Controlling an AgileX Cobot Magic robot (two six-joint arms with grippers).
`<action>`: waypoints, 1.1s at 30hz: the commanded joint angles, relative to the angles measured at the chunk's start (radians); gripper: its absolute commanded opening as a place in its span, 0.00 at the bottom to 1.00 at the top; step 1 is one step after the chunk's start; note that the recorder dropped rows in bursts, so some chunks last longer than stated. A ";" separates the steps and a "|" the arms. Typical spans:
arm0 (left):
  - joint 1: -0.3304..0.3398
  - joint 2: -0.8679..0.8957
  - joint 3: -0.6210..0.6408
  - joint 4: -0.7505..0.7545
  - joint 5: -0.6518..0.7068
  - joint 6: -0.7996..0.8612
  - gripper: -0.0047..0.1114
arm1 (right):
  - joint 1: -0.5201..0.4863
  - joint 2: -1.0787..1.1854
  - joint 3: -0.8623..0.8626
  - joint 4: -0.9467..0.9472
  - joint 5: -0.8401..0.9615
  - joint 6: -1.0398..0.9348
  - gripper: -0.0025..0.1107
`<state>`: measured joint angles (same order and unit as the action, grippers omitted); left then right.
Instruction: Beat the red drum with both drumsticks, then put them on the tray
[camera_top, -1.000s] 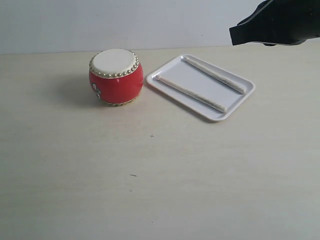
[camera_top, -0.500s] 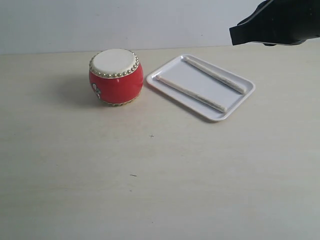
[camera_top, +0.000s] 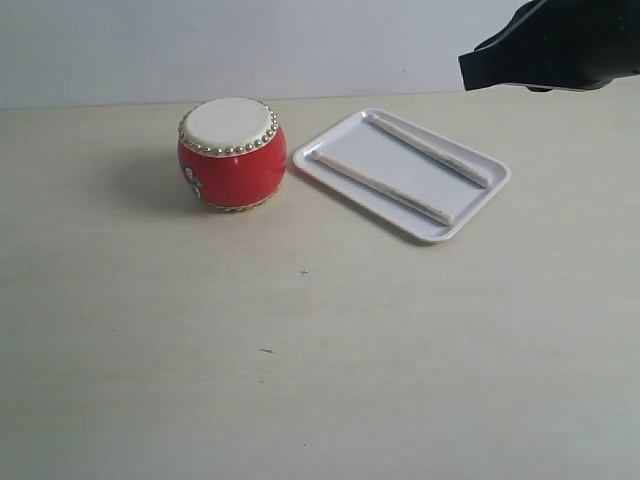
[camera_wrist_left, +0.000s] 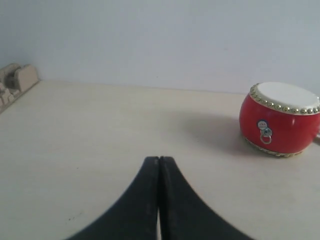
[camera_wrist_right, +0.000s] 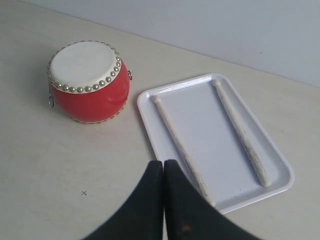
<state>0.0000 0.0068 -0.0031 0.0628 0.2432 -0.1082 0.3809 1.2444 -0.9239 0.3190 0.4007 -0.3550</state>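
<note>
- Above the far right of the table (camera_top: 300, 350), the right gripper (camera_wrist_right: 163, 162) hangs with its black jaws pressed flat together, holding nothing. The exterior view shows only a dark part of the right arm (camera_top: 548, 45) at the top corner.
- High over bare tabletop, the left gripper (camera_wrist_left: 159, 159) is likewise closed and empty, well apart from the red drum (camera_wrist_left: 280, 120).
- Both drumsticks (camera_wrist_right: 182, 150) lie free inside the tray (camera_top: 405, 163), roughly parallel and apart, one along each long side.
- The tray rests flat on the table, just beside the drum, on its right in the exterior view.
- The drum stands upright, its cream head facing up.
</note>
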 joint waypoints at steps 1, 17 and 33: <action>0.001 -0.007 0.003 0.002 0.044 -0.004 0.04 | -0.009 -0.006 0.005 0.003 -0.014 0.002 0.02; 0.001 -0.007 0.003 0.002 0.111 -0.003 0.04 | -0.009 -0.006 0.005 0.003 -0.014 0.002 0.02; 0.001 -0.007 0.003 0.002 0.111 -0.003 0.04 | -0.009 -0.006 0.005 0.003 -0.014 0.002 0.02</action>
<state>0.0000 0.0068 -0.0031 0.0628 0.3586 -0.1082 0.3809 1.2444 -0.9239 0.3190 0.4007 -0.3550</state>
